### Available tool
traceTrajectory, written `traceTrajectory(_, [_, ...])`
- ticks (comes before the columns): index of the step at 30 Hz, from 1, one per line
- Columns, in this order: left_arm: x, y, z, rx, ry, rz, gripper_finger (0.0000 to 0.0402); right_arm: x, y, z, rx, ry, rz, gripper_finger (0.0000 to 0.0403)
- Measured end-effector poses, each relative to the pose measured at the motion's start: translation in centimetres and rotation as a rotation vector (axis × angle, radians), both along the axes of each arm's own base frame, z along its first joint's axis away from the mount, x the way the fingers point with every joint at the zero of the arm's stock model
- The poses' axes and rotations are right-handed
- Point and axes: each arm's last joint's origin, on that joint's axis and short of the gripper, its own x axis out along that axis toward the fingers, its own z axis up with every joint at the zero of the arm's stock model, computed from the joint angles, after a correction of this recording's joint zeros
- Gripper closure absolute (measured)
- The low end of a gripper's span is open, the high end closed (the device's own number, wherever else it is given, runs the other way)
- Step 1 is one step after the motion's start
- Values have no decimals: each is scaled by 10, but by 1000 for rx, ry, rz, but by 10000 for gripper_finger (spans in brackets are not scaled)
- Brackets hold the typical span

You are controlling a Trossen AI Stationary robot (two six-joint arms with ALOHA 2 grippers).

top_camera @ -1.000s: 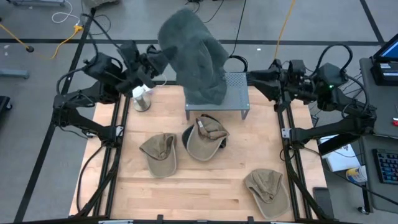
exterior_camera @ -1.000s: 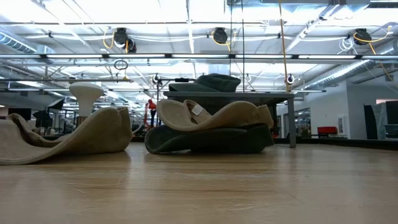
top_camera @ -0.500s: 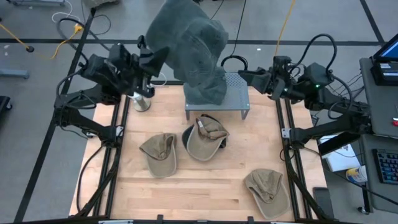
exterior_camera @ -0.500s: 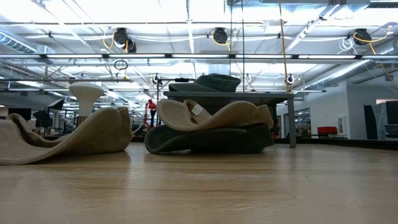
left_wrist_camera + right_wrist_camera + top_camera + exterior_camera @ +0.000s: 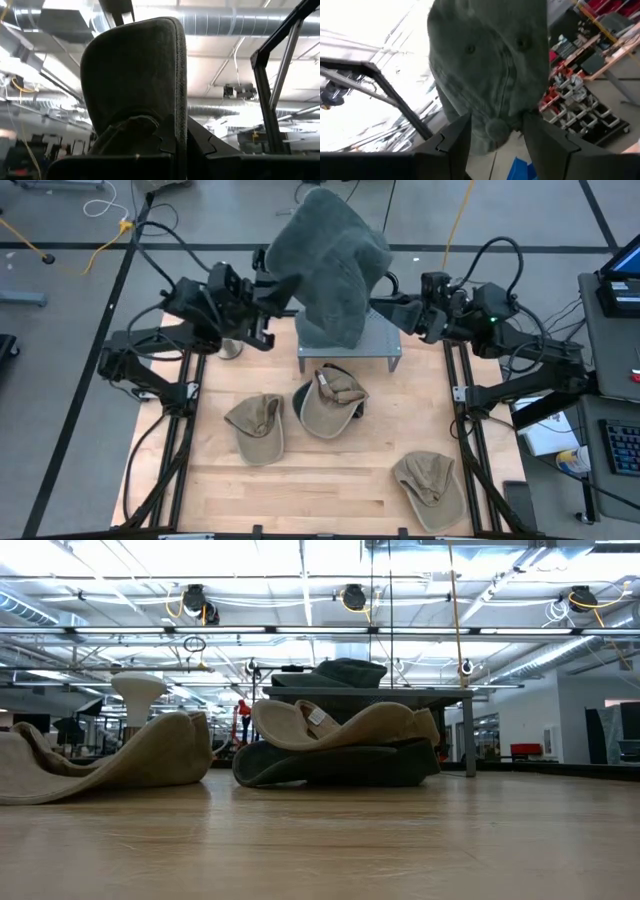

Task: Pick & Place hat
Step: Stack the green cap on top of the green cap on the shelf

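A dark grey-green hat (image 5: 328, 265) is held high above the table's far edge, over the grey metal stand (image 5: 380, 330). My left gripper (image 5: 272, 292) is at the hat's left side, shut on it. My right gripper (image 5: 388, 308) is at the hat's right side and open; in the right wrist view its fingers stand on either side of the crown (image 5: 490, 75), near the top button (image 5: 495, 130). Neither gripper shows in the low view. My left gripper pinches the hat's lower edge (image 5: 142, 127) between its two fingers, which slant upward from the table's left. The hat is lifted clear and stands up above the fingers (image 5: 165, 145). My right gripper may touch the crown, but I cannot tell.
Three tan hats lie on the wooden table (image 5: 257, 427) (image 5: 331, 400) (image 5: 428, 485); the middle one rests on a dark hat (image 5: 340, 765). Another dark hat (image 5: 345, 672) lies on the stand. A white mushroom-shaped post (image 5: 138, 690) stands at the far left.
My left gripper has carried the hat toward the table's right, and the hat has turned about above the stand. My right gripper has moved toward the table's left, up to the hat's right side. The hats on the table have stayed put.
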Motion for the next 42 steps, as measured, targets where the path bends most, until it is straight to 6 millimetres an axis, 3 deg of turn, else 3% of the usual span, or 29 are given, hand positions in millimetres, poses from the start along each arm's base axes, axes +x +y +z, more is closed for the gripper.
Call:
traceTrajectory(22, [3, -3, 0, 17, -52, -22, 394, -1, 4, 6, 65, -81, 70, 231])
traceTrajectory(28, [2, -4, 1, 29, -64, -58, 394, 10, 2, -10, 141, -15, 71, 231])
traceTrajectory(36, [5, -6, -2, 25, -24, -93, 394, 10, 3, -23, 163, -235, 158, 231])
traceTrajectory(42, [6, -6, -3, 17, -12, -86, 394, 14, 3, -37, 220, -230, 211, 231])
